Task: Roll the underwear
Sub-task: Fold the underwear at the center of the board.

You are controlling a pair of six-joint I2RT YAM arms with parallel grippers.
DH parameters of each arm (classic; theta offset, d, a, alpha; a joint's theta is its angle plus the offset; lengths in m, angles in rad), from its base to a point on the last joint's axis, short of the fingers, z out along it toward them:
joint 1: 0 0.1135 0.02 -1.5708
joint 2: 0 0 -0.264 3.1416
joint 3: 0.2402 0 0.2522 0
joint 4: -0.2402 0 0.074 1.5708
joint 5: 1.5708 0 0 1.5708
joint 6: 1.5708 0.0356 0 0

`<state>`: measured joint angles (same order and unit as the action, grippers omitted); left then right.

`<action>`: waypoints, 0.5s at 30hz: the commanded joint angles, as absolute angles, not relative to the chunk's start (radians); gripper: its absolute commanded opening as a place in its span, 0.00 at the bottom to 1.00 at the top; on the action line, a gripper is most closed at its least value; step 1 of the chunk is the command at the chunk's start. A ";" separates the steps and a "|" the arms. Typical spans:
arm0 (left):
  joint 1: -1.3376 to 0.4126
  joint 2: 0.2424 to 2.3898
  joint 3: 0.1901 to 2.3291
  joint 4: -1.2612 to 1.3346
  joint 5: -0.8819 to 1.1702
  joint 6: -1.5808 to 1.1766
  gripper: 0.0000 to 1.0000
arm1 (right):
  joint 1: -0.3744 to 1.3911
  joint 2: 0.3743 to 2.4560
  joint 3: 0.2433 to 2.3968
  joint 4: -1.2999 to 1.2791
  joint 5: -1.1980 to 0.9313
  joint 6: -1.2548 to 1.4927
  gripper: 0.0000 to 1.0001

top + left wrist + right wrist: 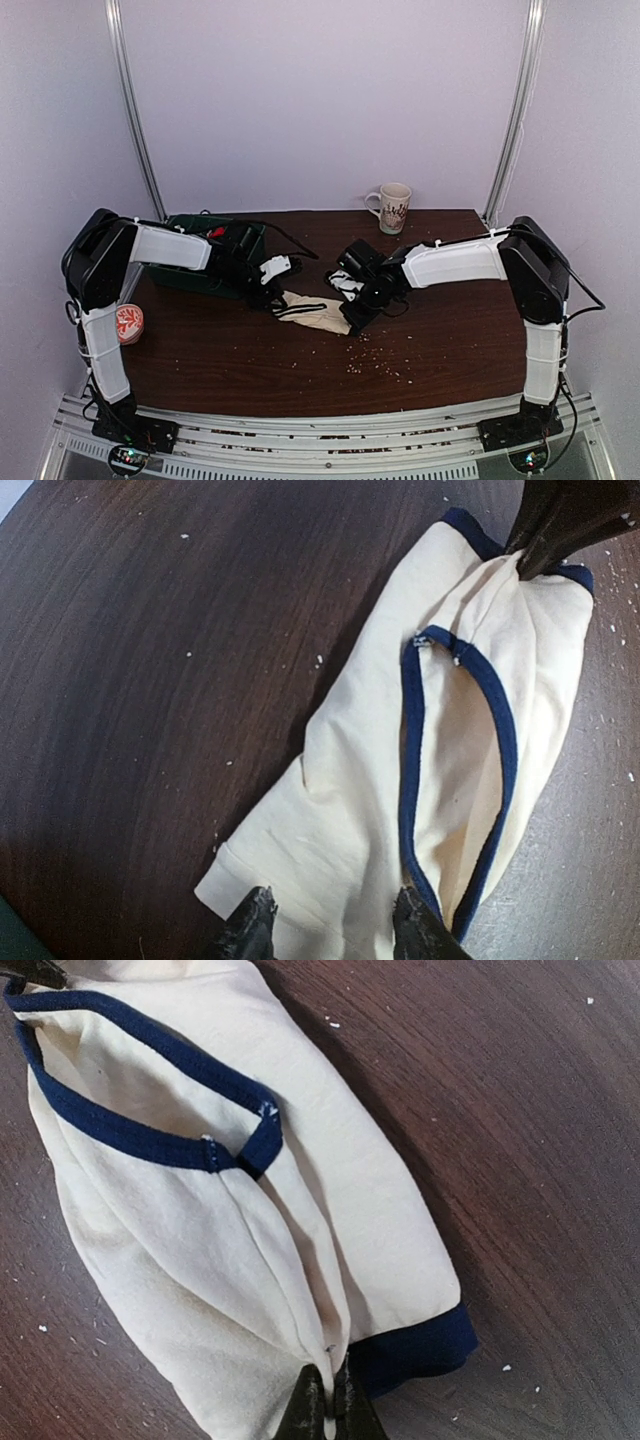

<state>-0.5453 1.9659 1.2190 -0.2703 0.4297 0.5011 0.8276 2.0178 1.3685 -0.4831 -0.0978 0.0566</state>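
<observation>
A lab: aluminium frame rails point(131, 120), plain walls point(320, 90).

My top camera sits above and behind the arms, looking down and forward over the whole worktop point(250, 360) to the back wall, from well off; each wrist camera hangs close over the underwear point(315, 312), with the left gripper point(335, 928) and right gripper point(328, 1410) at the bottom of their own frames. The wrist views face each other; all three share that cloth and the dark wood around it.
</observation>
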 commanded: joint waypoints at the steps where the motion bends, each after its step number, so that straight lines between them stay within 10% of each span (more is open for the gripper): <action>1: -0.545 1.995 1.251 -0.250 0.417 0.483 0.43 | 0.824 1.998 1.385 -0.502 -0.054 0.017 0.04; 15: -0.544 1.968 1.225 -0.213 0.412 0.475 0.43 | 0.829 1.970 1.375 -0.412 0.128 -0.003 0.25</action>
<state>-0.5453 1.9808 1.2251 -0.2577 0.4213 0.4870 0.8276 2.0159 1.3838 -0.4549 0.0387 0.0029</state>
